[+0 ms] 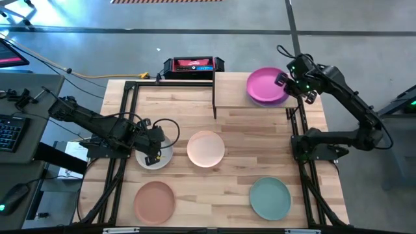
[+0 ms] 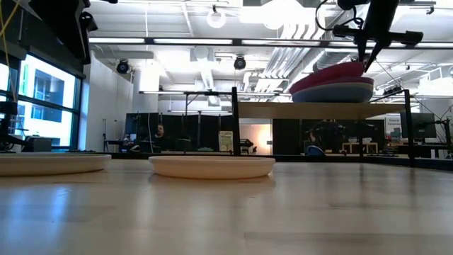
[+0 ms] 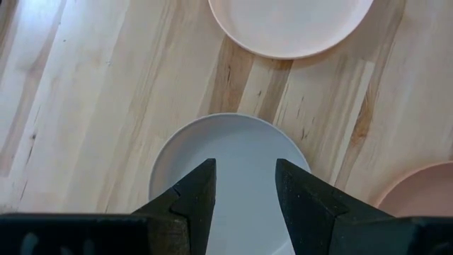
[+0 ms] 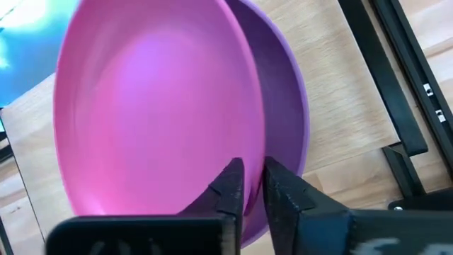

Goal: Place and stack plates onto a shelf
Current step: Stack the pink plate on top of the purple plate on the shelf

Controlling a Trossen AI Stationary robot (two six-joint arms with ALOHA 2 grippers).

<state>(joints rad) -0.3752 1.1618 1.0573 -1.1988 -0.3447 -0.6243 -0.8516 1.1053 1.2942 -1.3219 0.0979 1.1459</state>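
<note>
Matte plates, some spread on the wooden tabletop (image 1: 247,156) and some stacked on the shelf (image 1: 234,88)

From the left: the left gripper (image 1: 153,143) hovers, fingers apart, over the grey-beige plate (image 3: 233,177); the terracotta plate (image 1: 155,200) lies nearer the front edge, the peach plate (image 1: 206,148) sits mid-table and the teal green plate (image 1: 270,198) front right; on the shelf's right end the right gripper (image 4: 246,190) pinches the rim of the magenta plate (image 4: 152,106), tilted atop the purple plate (image 4: 279,120)
</note>
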